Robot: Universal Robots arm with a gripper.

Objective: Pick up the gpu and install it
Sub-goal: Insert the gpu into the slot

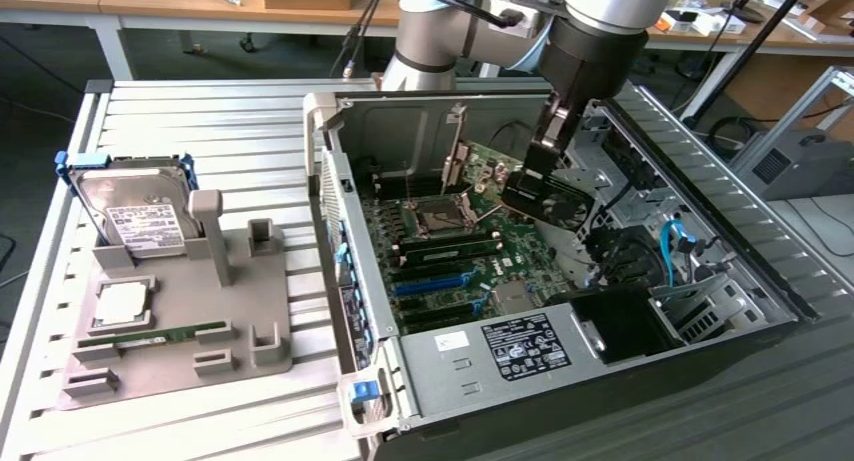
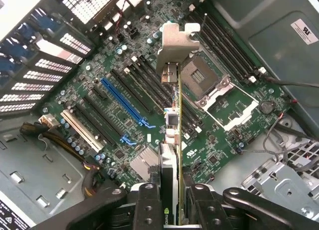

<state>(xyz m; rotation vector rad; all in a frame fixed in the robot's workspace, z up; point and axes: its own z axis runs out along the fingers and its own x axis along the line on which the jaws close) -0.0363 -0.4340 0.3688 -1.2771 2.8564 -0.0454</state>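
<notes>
The thin black silver-bracketed gpu (image 2: 173,117) is clamped in the partly closed hand (image 2: 172,197), at two o'clock above the green motherboard (image 1: 447,256); it is not yet seated.

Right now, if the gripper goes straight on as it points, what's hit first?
Likely the motherboard: the gripper, shut on the gpu, points into the open case, so the card's leading edge would touch the board first. Depth unclear.
</notes>
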